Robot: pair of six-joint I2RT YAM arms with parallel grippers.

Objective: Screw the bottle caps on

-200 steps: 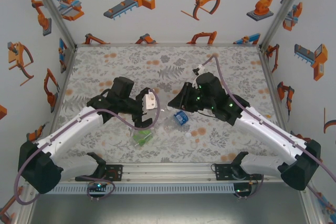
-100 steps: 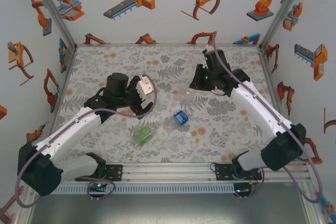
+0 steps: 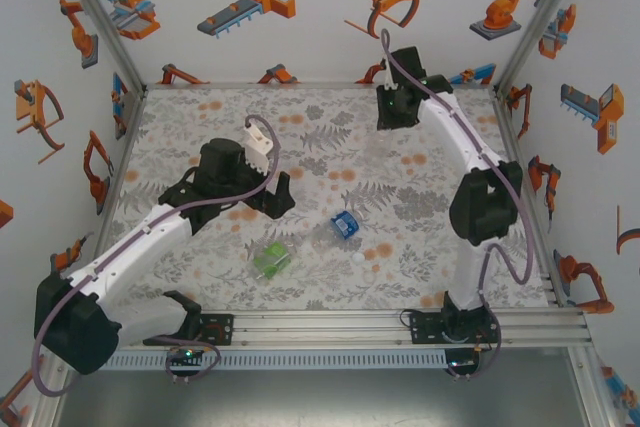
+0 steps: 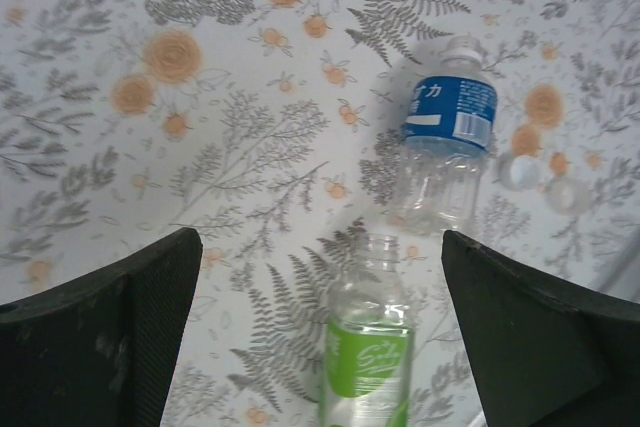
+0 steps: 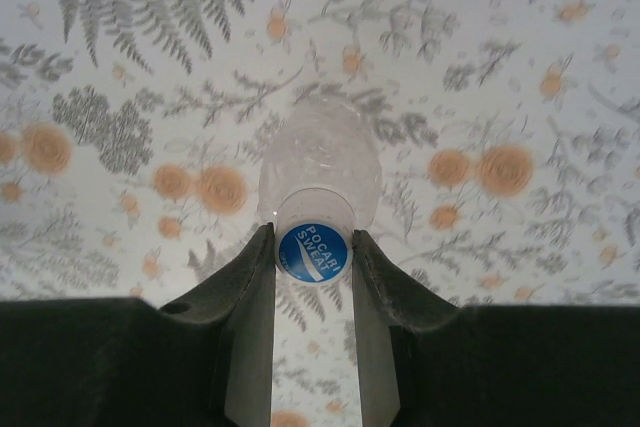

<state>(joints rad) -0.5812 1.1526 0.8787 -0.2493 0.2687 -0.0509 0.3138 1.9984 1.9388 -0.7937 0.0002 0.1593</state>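
Note:
My right gripper (image 5: 313,277) is shut on a whitish cap (image 5: 313,250) with a blue printed top. That cap sits on the plain clear bottle (image 5: 320,162), which hangs under it above the table. From above, the right gripper (image 3: 392,115) is raised near the back wall. My left gripper (image 4: 320,337) is open and holds nothing, well above the green-label bottle (image 4: 370,362), whose mouth is uncapped. Beyond it lies the blue-label bottle (image 4: 447,117) with no cap on. Two loose caps (image 4: 520,169) rest to its right. The left gripper (image 3: 278,199) is left of the blue-label bottle.
The flowered tablecloth (image 3: 200,127) covers the table. White walls with orange robot stickers close it in on three sides. The blue-label bottle (image 3: 343,225) lies near the middle, with a small loose cap (image 3: 357,259) in front of it. A metal rail (image 3: 330,325) runs along the near edge.
My right arm has dipped and swung from the table's middle to the back, carrying the clear bottle by its cap. My left gripper has moved a little toward the back.

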